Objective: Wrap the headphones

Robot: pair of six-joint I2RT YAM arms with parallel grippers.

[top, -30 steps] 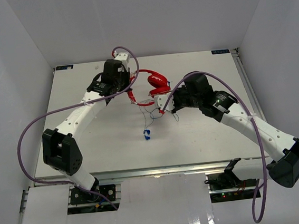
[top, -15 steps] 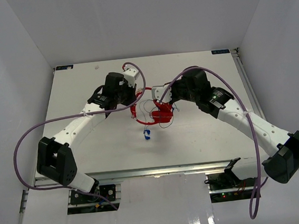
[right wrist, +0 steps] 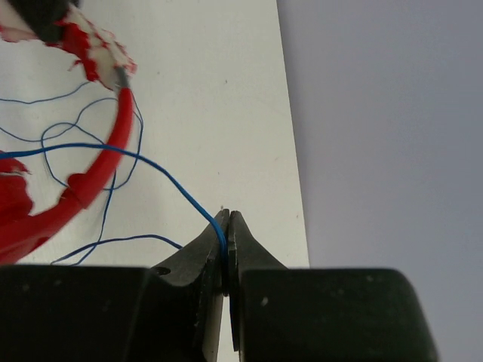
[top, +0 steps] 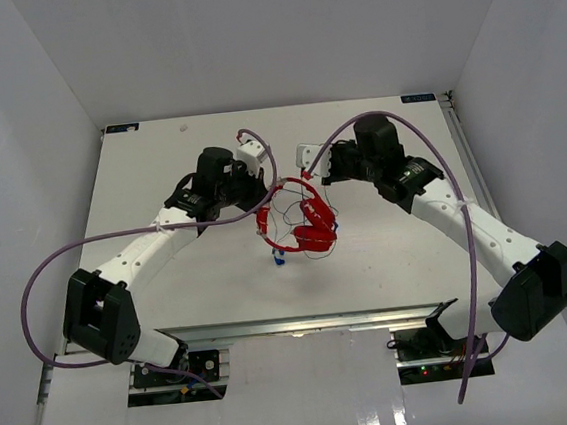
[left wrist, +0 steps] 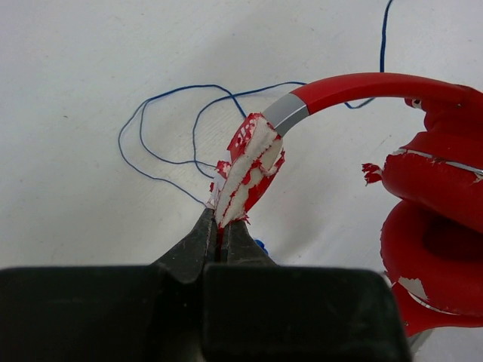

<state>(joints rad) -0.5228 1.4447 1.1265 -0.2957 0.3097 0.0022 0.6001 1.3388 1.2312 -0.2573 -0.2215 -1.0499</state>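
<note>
Red headphones point(left wrist: 362, 84) in left jaws; blue cord point(right wrist: 204, 213) in right jaws.

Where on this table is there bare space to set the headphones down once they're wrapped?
Bare table lies along the near edge between the left arm and right arm, and in the far left corner. The middle is crowded: the headphones, loose blue cord, left tool and right tool all meet there.

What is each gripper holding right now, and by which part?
Left gripper pinches the headphones by the headband's torn padding; right gripper pinches their blue cord.
</note>
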